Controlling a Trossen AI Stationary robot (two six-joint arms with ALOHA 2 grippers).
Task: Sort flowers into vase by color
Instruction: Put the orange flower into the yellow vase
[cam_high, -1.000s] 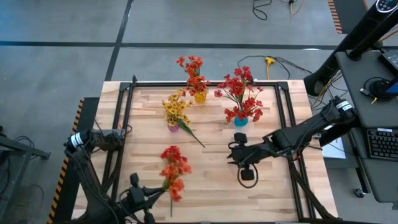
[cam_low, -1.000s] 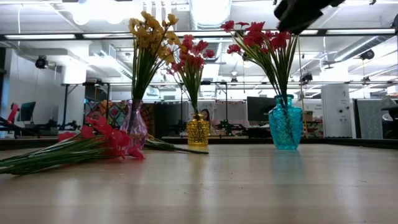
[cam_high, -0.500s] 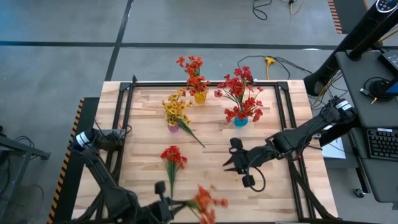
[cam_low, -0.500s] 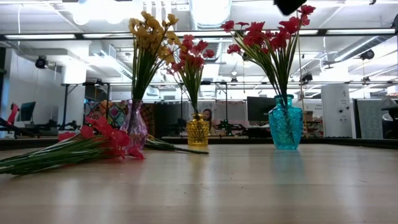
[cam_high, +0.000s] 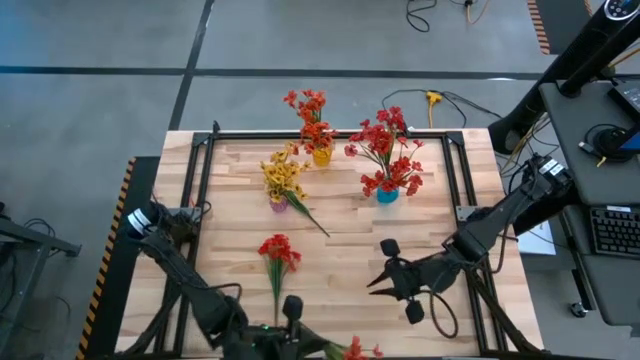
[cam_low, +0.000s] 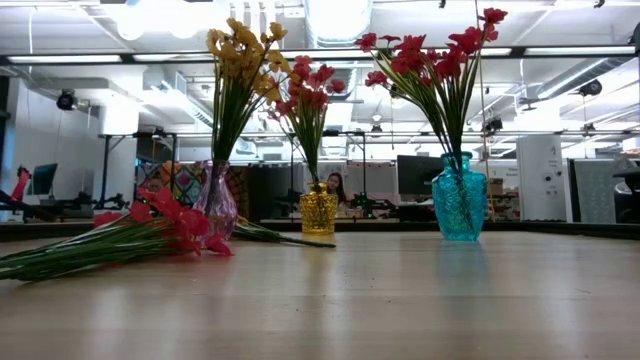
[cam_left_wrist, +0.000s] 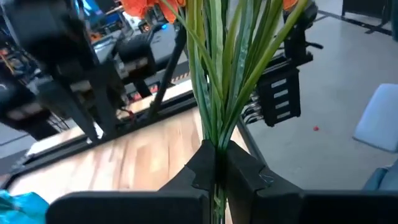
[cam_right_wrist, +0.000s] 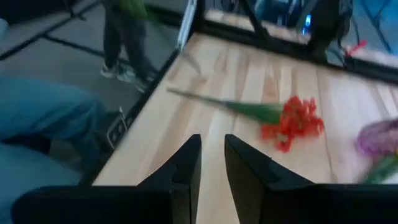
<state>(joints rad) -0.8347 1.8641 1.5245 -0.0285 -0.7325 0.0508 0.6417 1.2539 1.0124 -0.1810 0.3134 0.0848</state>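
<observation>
Left wrist view shows the left gripper (cam_left_wrist: 216, 163) pinching the green stems of an orange-red spray (cam_high: 358, 351) at the table's (cam_high: 340, 255) near edge. Another red spray (cam_high: 277, 252) lies flat on the wood. The right gripper (cam_right_wrist: 212, 163) hovers empty, fingers slightly parted.

I can't read any text, label, brand, number or sign from here, not on the vases, the arms, or anything in the room behind.
</observation>
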